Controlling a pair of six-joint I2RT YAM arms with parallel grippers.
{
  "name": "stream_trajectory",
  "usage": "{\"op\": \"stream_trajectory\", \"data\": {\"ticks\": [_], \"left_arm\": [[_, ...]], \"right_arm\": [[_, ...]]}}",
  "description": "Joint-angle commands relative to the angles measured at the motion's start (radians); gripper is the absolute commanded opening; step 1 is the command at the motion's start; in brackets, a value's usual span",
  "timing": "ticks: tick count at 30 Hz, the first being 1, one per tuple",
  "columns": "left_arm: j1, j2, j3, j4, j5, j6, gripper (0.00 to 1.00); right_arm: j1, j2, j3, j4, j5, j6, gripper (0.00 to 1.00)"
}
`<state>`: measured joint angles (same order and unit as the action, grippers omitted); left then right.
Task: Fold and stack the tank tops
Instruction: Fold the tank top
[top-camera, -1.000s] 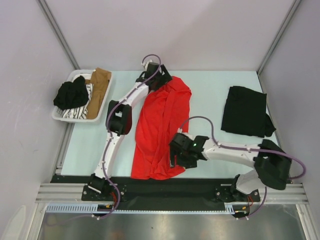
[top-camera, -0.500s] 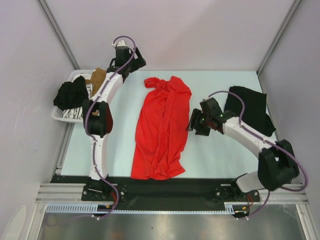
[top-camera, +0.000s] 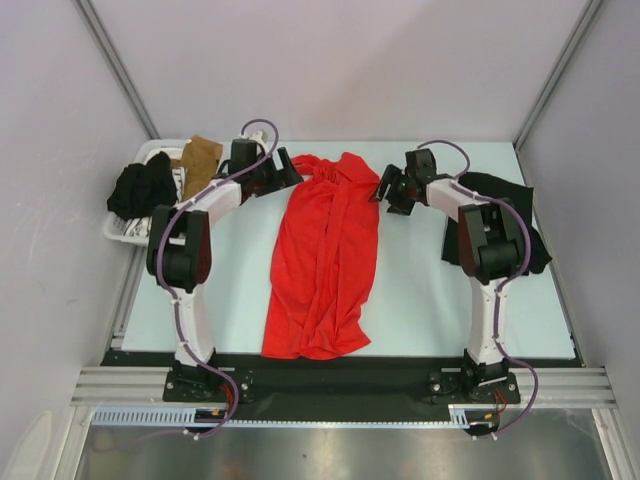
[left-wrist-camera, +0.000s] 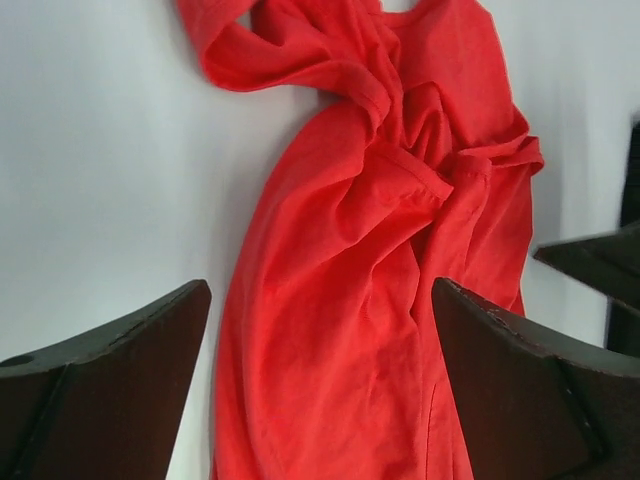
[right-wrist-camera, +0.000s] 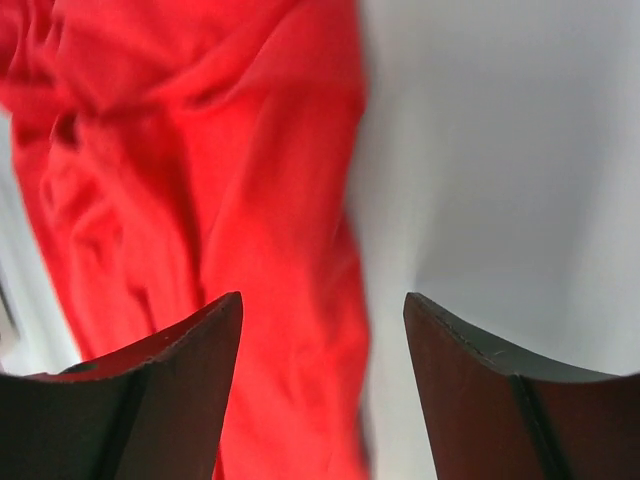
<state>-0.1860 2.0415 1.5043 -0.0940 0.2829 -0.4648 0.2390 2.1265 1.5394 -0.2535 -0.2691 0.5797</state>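
Both arms have repositioned. The left gripper, which half a second ago was out beside the basket, and the right gripper, which was then beside the garment's middle, now flank the far, strap end of the red tank top, one on each side. Both sets of fingers stand apart with nothing between them. The red tank top has not moved. It lies on the table as a long, rumpled strip with its straps bunched. The black tank top rests folded at the right, partly behind the right arm. The lengthwise narrowing appears done, and the likely next step is a two-handed grasp of the strap end to fold it toward the near hem.
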Motion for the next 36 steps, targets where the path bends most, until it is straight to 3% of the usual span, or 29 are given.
{"op": "stream_trajectory", "data": {"ticks": [1,11,15,20,22,25,26,28,29,31,36], "left_arm": [[0.011,0.054,0.069,0.143,0.136,0.006,0.98],[0.008,0.351,0.399,-0.009,0.137,-0.028,0.87],[0.003,0.476,0.582,-0.052,0.173,-0.083,0.83],[-0.001,0.656,0.805,-0.050,0.219,-0.225,0.78],[0.003,0.700,0.867,-0.033,0.216,-0.268,0.71],[0.014,0.743,0.881,0.080,0.202,-0.376,0.48],[0.017,0.752,0.879,0.091,0.193,-0.421,0.32],[0.025,0.769,0.882,0.190,0.174,-0.458,0.21],[0.026,0.772,0.889,0.201,0.159,-0.472,0.09],[0.037,0.763,0.886,0.223,0.109,-0.468,0.03],[0.063,0.740,0.879,0.283,0.030,-0.466,0.04]], "right_arm": [[-0.030,0.087,0.129,0.039,-0.041,-0.011,0.70],[-0.063,0.341,0.454,-0.018,-0.128,-0.009,0.60],[-0.044,0.391,0.498,0.000,-0.139,0.006,0.56],[-0.041,0.455,0.542,0.048,-0.168,0.046,0.45],[-0.047,0.477,0.579,0.063,-0.179,0.069,0.40],[-0.053,0.515,0.620,0.083,-0.185,0.104,0.25],[-0.059,0.524,0.630,0.091,-0.185,0.109,0.17],[-0.064,0.536,0.652,0.112,-0.174,0.126,0.11],[-0.072,0.553,0.663,0.121,-0.174,0.138,0.09],[-0.079,0.579,0.744,0.117,-0.182,0.149,0.08],[-0.098,0.667,0.898,0.106,-0.180,0.181,0.11]]}}
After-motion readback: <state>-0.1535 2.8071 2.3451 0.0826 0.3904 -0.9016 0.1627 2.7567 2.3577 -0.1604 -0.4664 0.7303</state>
